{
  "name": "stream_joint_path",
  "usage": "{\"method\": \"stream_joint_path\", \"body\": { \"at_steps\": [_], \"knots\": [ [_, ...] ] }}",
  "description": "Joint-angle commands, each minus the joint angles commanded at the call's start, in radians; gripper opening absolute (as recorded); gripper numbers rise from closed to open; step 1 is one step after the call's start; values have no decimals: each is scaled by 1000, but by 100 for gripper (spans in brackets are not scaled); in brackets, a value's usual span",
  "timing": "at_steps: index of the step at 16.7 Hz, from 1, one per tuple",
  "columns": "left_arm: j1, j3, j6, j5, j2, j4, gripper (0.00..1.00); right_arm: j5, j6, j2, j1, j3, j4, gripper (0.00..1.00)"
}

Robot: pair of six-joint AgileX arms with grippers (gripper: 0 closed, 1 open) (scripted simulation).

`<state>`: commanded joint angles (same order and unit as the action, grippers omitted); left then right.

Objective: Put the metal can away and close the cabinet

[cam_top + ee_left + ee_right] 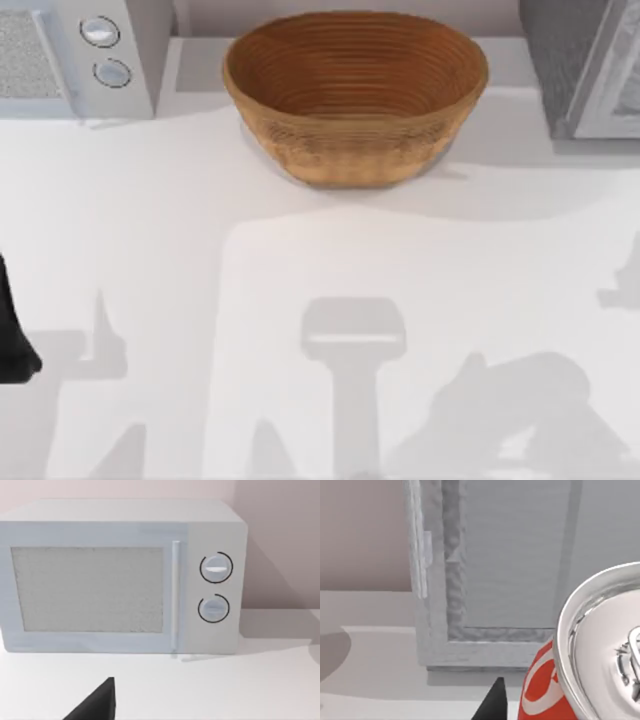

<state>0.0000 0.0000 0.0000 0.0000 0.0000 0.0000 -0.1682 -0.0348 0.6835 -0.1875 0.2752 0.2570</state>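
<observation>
Metal can (580,680): red with a silver lid, close under the right wrist camera, upright, lid facing the camera.
Right pincer (492,702): one dark fingertip beside the can; I cannot tell whether it grips.
Cabinet (585,65): far right of the desk (150,220), directly beyond the can, so the right arm is nearer.
Left pincer (97,702): near-left desk edge, facing the microwave (120,575); opening cannot be told.
Basket (355,95): far centre.

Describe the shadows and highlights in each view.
Top view: soft grey arm shadows lie across the white table, and the wicker basket casts a faint one. Left wrist view: the microwave is evenly lit, with a thin shadow beneath. Right wrist view: the red can has a glossy silver top, beside the cabinet.
</observation>
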Motion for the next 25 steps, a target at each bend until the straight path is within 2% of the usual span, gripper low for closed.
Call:
{"method": "stream_joint_path", "body": {
  "at_steps": [6,11,19,22,25],
  "knots": [
    [0,0,0,0,0,0,100,105,27,-453,121,-181,-169,0],
    [0,0,0,0,0,0,100,163,35,-668,183,-269,-251,0],
    [0,0,0,0,0,0,100,172,37,-651,187,-241,-263,0],
    [0,0,0,0,0,0,100,190,39,-544,201,-113,-293,0],
    [0,0,0,0,0,0,100,216,44,-376,225,101,-346,0]
  ]
}}
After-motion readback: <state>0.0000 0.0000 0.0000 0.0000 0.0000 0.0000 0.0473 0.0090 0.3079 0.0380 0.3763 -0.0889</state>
